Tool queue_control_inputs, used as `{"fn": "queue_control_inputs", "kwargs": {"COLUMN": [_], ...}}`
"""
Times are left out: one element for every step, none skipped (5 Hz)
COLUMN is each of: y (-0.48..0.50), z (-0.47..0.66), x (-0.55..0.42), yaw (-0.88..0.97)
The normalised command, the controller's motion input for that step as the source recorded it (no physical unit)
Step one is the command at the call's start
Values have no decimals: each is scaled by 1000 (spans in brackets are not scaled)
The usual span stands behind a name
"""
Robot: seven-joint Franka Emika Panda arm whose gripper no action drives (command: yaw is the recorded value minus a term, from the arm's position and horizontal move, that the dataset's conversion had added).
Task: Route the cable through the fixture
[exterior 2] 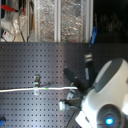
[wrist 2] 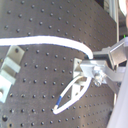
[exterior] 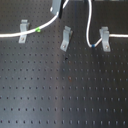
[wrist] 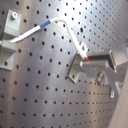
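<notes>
The white cable (exterior: 50, 22) runs in from the first exterior view's left through the left fixture (exterior: 23, 31), past its green band (exterior: 38, 30), and up to my gripper (exterior: 58, 11) at the top edge. A second stretch drops to the blue band (exterior: 92, 46) and passes the right fixture (exterior: 105, 39). The middle fixture (exterior: 65, 39) holds no cable. My gripper (wrist: 84, 53) is shut on the cable (wrist: 65, 25) above a fixture (wrist: 76, 69) in the first wrist view. The second wrist view shows the cable (wrist 2: 45, 41) meeting my gripper (wrist 2: 91, 69), arching down to it from above.
The black perforated board (exterior: 65, 90) spreads under everything. In the second exterior view the white arm body (exterior 2: 107, 95) fills the right side, the cable (exterior 2: 30, 90) lies level past a fixture (exterior 2: 36, 85), and shelves with clutter (exterior 2: 15, 20) stand behind.
</notes>
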Motion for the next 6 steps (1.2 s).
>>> {"fn": "queue_control_inputs", "kwargs": {"y": [464, 359, 216, 188, 247, 267], "z": [131, 100, 135, 222, 268, 365], "x": [-280, -449, -390, -399, -142, -217], "yaw": [-343, -123, -223, -480, -751, -691]}}
